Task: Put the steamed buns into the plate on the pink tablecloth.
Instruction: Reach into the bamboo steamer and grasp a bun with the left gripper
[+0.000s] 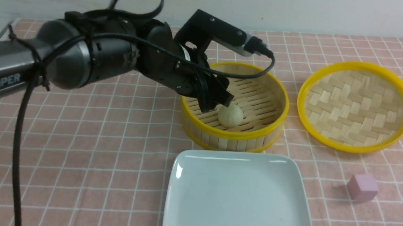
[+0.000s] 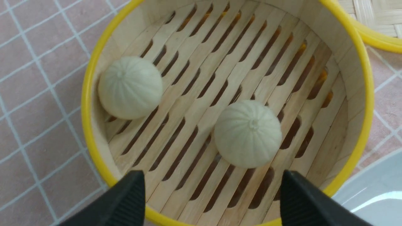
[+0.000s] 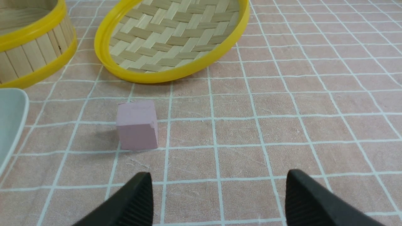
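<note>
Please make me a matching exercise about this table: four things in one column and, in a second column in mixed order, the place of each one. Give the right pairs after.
Things
1. steamed buns
2. plate
3. pink cube
4. woven lid

Places
a. on the pink tablecloth, right of the plate
b. inside the bamboo basket
c. lying flat, right of the bamboo basket
d. on the robot's side of the bamboo basket, holding nothing

Pairs: 1-b, 2-d, 3-a, 4-c
</note>
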Tool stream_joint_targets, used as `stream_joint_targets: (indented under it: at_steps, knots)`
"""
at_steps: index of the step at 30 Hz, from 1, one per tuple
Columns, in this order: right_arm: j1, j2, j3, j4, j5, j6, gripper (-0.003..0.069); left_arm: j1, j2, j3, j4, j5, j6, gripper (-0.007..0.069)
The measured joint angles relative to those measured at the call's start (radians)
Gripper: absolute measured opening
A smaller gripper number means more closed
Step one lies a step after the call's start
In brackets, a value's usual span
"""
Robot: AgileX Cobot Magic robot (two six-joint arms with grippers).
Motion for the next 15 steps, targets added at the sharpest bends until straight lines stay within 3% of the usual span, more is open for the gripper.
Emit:
stream_joint_targets:
  at_steps: [15]
  knots:
    - [0.0,0.0,0.0,0.0,-0.001,0.0,0.0548,-0.015,0.162,-0.005,-0.056,-0.156,0.006,0.0549]
